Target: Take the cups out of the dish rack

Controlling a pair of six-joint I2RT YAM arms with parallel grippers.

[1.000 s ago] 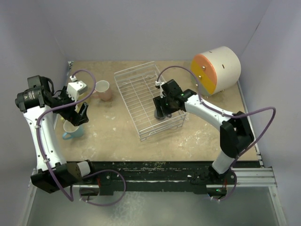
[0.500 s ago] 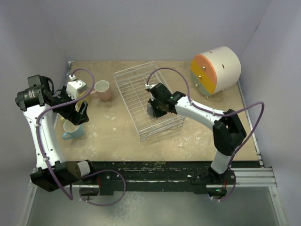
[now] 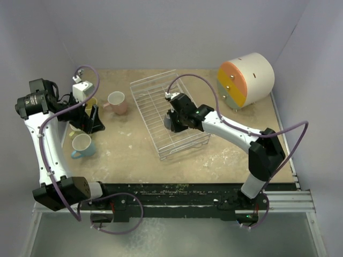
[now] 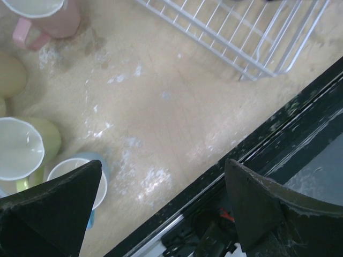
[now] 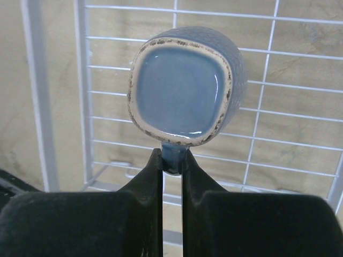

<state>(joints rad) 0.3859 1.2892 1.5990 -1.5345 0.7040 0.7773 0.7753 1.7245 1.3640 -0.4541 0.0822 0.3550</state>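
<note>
Grey-blue cup [image 5: 185,88] sits just past the right claw [image 5: 172,158], handle pinched.

Glossy grey-blue ceramic mug [image 5: 185,93]: showing cream, dark-speckled rim. Silver-white wire rack [image 5: 39,107]: gleaming plain. Small pink mug [image 3: 117,101], light-blue mug [image 3: 82,145]: showing white interiors.

A round cream drawer unit with an orange and yellow front [image 3: 252,75] stands at the two o'clock corner of the sandy-brown tabletop [image 3: 134,152], its coloured face turned toward eight o'clock. White powdery scuffs [image 4: 150,179] mark the board toward seven o'clock. A black rail [image 3: 177,191] runs along the six o'clock edge, and pale lilac walls [image 3: 161,32] close in the other sides
</note>
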